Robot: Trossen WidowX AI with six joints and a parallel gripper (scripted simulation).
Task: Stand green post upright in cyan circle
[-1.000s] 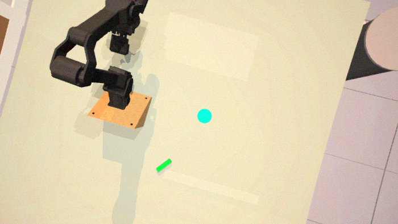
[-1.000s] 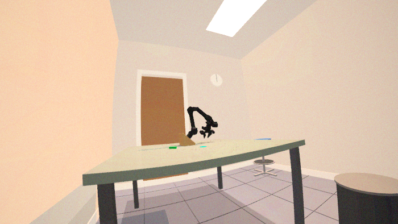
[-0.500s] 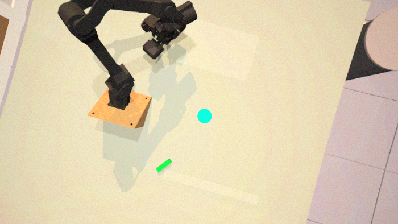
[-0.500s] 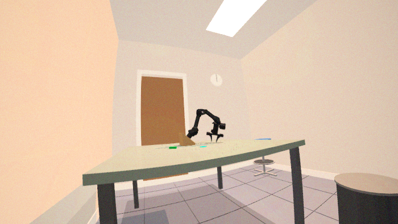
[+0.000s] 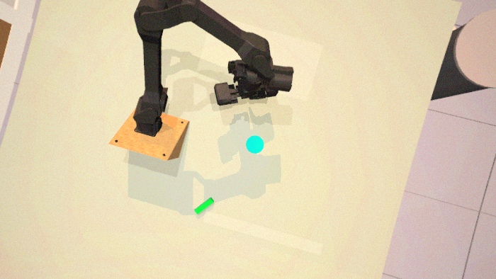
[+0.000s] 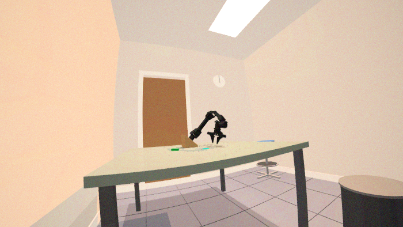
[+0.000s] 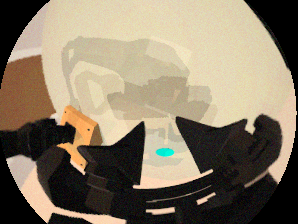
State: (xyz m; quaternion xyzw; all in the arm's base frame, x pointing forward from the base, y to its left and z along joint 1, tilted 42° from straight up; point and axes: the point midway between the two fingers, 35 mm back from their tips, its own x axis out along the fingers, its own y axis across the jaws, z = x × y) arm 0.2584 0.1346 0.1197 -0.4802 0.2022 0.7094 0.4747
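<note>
The green post (image 5: 204, 206) (image 6: 174, 149) lies flat on the table (image 5: 372, 141), in front of the arm's base and well apart from the gripper. The cyan circle (image 5: 254, 144) (image 6: 205, 148) is a flat disc on the table top, with nothing on it; it also shows in the wrist view (image 7: 164, 152) between the two dark fingers. My gripper (image 5: 226, 94) (image 6: 215, 141) (image 7: 160, 121) hangs above the table, pointing down, a little behind the circle. Its fingers stand partly open and hold nothing.
The arm stands on a wooden wedge base (image 5: 170, 141) (image 6: 188, 143) left of the circle. A round dark stool (image 5: 475, 53) (image 6: 371, 190) stands on the floor beyond the table's right edge. Paler rectangles mark the table top.
</note>
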